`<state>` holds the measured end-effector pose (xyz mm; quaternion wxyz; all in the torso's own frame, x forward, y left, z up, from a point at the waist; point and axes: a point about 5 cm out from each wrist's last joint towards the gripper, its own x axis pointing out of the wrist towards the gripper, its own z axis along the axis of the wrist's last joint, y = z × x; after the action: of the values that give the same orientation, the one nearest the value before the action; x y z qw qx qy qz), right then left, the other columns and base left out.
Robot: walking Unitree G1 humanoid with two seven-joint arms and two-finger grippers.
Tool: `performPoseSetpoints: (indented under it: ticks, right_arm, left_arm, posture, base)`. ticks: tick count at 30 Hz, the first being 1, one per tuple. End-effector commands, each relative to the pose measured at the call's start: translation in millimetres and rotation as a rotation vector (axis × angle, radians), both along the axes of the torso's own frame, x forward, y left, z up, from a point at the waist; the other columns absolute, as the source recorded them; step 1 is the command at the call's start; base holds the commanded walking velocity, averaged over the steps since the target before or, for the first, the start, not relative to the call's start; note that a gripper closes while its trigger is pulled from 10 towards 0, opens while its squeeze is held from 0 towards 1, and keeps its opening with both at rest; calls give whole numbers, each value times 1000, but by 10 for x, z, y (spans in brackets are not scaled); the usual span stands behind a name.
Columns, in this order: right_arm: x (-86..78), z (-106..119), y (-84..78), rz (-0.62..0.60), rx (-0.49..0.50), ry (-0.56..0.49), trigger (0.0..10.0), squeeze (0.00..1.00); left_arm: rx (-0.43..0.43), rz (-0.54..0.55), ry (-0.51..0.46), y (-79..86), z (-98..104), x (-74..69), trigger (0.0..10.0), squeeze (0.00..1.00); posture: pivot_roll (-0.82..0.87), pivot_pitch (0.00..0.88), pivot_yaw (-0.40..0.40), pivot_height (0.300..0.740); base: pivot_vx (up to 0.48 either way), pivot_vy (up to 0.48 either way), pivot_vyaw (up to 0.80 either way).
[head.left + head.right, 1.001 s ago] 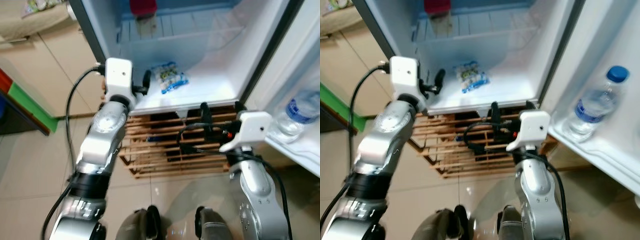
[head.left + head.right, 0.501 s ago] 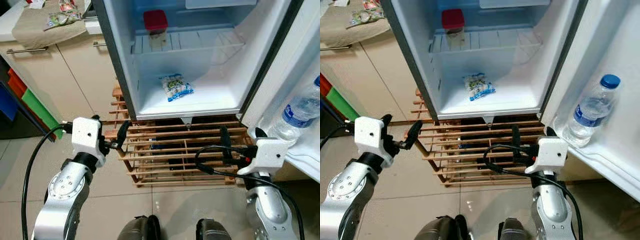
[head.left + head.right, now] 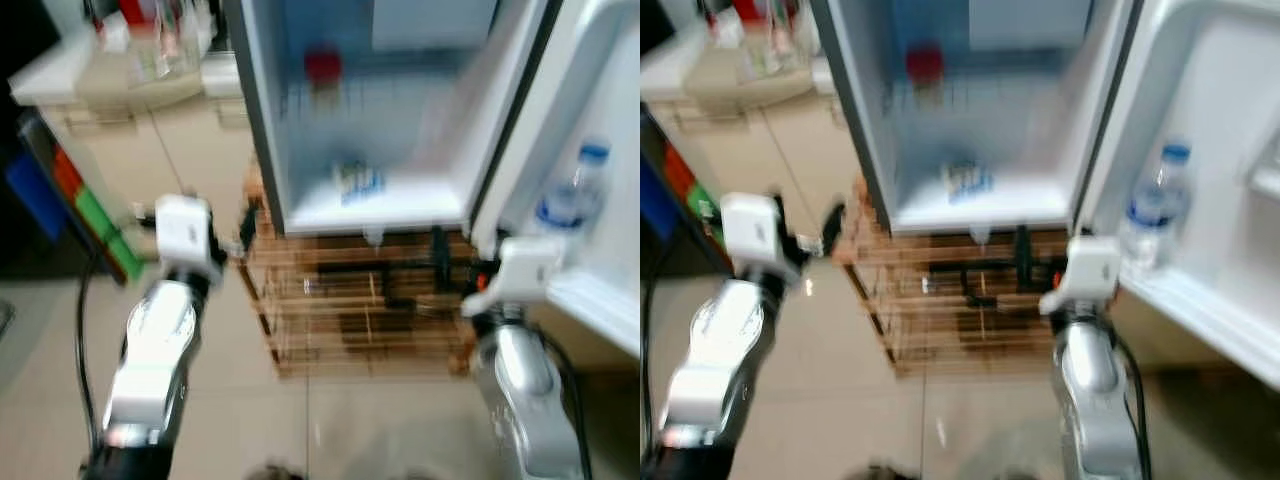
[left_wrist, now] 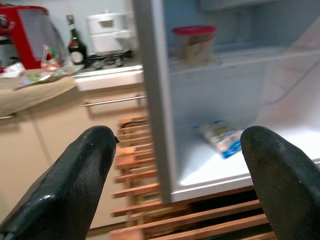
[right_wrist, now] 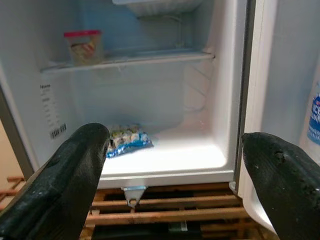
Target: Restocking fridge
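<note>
The fingers (image 4: 80, 190) of the left gripper (image 4: 175, 185) stand wide apart with nothing between them, and the fingers (image 5: 75, 185) of the right gripper (image 5: 175, 185) are spread the same way, also empty. Both grippers are held out low before the open fridge (image 3: 400, 120), the left at mid left of the blurred head view, outside the fridge's side wall, the right at lower centre right, by the foot of the open door (image 3: 590, 150).

On the fridge floor, at the frame's centre, lies a blue and white packet (image 5: 127, 139). On the wire shelf (image 5: 145, 57) above, toward its left end, stands a jar (image 5: 83, 46) with a red lid. A water bottle (image 3: 570, 195) with a blue cap stands upright in the door's rack at right. A wooden rack (image 3: 350, 310) sits under the fridge on the tiled floor (image 3: 60, 380). At upper left a bench (image 4: 60, 82) carries a cloth, a dark bottle (image 4: 76, 42), a white pot (image 4: 107, 32) and a red appliance (image 4: 20, 30).
</note>
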<state>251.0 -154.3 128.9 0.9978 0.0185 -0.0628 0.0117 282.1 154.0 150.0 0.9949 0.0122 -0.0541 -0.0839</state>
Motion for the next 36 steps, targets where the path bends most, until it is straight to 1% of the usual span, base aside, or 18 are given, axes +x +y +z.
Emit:
performPoseSetpoints:
  ticks: [1,5,6,8,12,14,16,18,21,25,28,29,30,32,33,34,35,36]
  right_arm:
    - [48,43,44,25,-14,-23,10000,0]
    - [68,54,19,21,-28,-28,10000,0]
    - [65,53,15,16,-31,-28,10000,0]
    - [65,51,14,14,-31,-28,10000,0]
    - [54,18,1,14,-45,-16,10000,0]
    - [53,10,-11,12,-49,-11,10000,0]
    - [47,3,-25,12,-51,-9,10000,0]
    - [30,-13,-45,12,-63,-2,10000,0]
    - [9,-32,-68,8,-70,5,10000,0]
    - [6,-33,-76,8,-73,6,10000,0]
    - [-44,-70,-91,14,-83,19,10000,0]
    - [-99,-102,-97,33,-94,28,10000,0]
    - [-99,-102,-97,33,-94,28,10000,0]
    - [-152,-131,-109,51,-103,42,10000,0]
    - [-226,-210,-152,66,-113,80,10000,0]
    - [-320,-344,-204,95,-136,145,10000,0]
    - [-526,-653,-304,164,-175,302,10000,0]
    - [-526,-653,-304,164,-175,302,10000,0]
  left_arm:
    - [-10,-16,-27,-15,84,29,10000,0]
    - [-3,-33,-51,-64,127,57,10000,0]
    - [33,-66,-49,-124,117,58,10000,0]
    - [44,-79,-45,-145,110,59,10000,0]
    - [59,-56,-9,-118,45,73,10000,0]
    - [48,-45,1,-110,29,91,10000,0]
    - [39,-59,-1,-129,31,96,10000,0]
    - [40,-71,-5,-151,32,84,10000,0]
    - [15,-96,-2,-159,18,61,10000,0]
    - [9,-101,-6,-167,24,72,10000,0]
    - [-11,-131,-19,-208,40,57,10000,0]
    - [-32,-155,-24,-236,52,42,10000,0]
    - [-32,-155,-24,-236,52,42,10000,0]
    - [-33,-167,-23,-249,53,38,10000,0]
    - [-43,-172,-19,-256,46,40,10000,0]
    - [-40,-174,-7,-266,24,49,10000,0]
    - [-56,-170,15,-273,-18,75,10000,0]
    - [-56,-170,15,-273,-18,75,10000,0]
  posture:
    - [-127,25,90,740]
    - [-127,25,92,740]
    - [-130,26,94,740]
    - [-130,26,94,740]
    - [-142,26,91,740]
    - [-145,25,89,740]
    - [-147,24,87,740]
    - [-148,24,86,740]
    - [-153,26,85,740]
    - [-165,28,85,740]
    - [-173,31,87,740]
    - [-182,33,91,740]
    - [-182,33,91,740]
    - [-187,35,92,740]
    - [-194,36,93,740]
    - [-204,35,91,740]
    - [-216,30,86,740]
    - [-216,30,86,740]
  base:
    - [364,311,0]
    - [359,318,0]
    - [0,0,0]
    - [0,0,0]
    - [0,0,0]
    - [0,0,0]
    - [0,0,0]
    - [0,0,0]
    - [0,0,0]
    - [0,-480,0]
    - [0,-480,0]
    - [0,-480,0]
    - [0,-480,0]
    - [0,-480,0]
    - [0,-472,0]
    - [247,-409,0]
    - [0,0,0]
    - [0,0,0]
